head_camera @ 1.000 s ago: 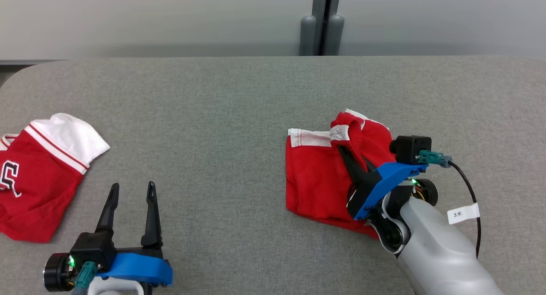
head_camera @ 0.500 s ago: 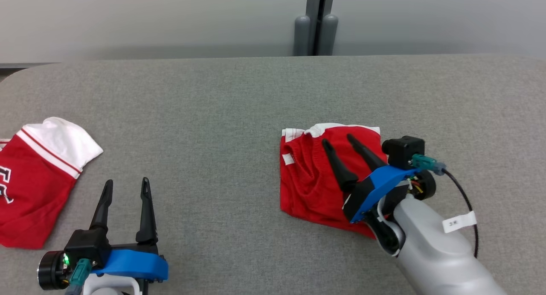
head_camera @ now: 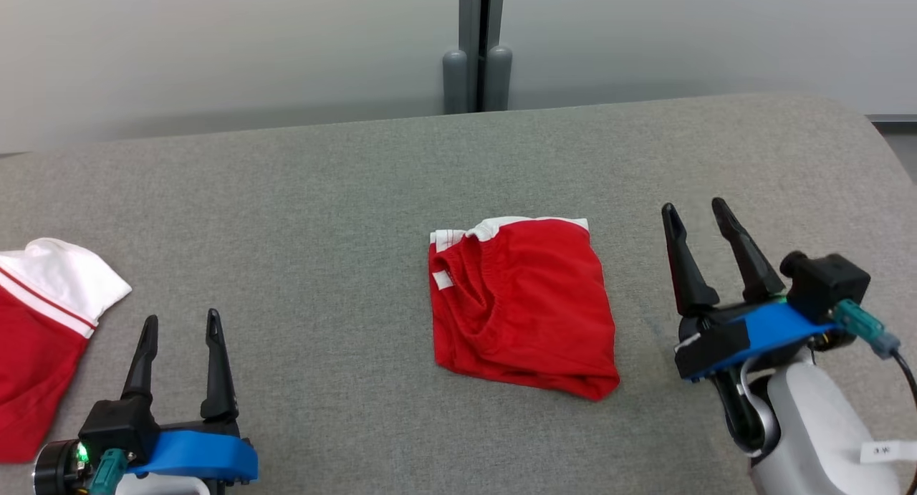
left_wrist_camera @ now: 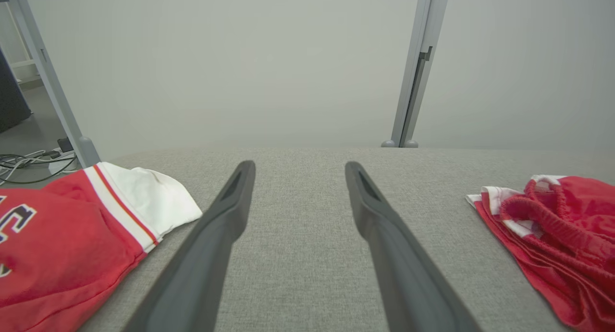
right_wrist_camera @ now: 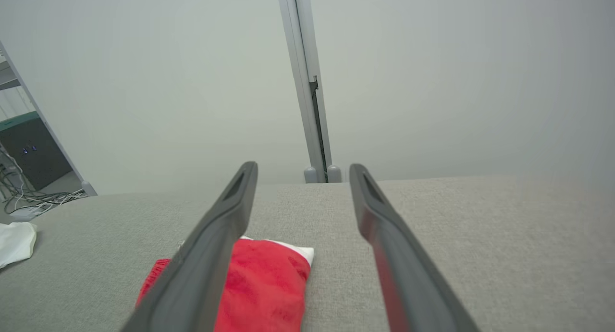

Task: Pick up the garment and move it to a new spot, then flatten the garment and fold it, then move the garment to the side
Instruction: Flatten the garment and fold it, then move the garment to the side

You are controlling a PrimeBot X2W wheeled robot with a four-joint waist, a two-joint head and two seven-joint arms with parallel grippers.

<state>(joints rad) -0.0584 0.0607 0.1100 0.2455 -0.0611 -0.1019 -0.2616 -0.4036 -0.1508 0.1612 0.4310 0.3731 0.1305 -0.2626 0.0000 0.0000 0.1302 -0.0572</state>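
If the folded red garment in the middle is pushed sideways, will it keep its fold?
Probably not well: the red garment lies in soft, wrinkled layers, so it likely bunches. The woven grey table looks rough, so the cloth may drag rather than slide. Lifted by one edge, it would likely sag open.

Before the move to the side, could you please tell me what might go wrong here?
The folded red shorts lie loose, waistband bunched; the open right gripper may pinch only the top layer and undo the fold. The red-and-white jersey lies near the open left gripper, which might snag it.
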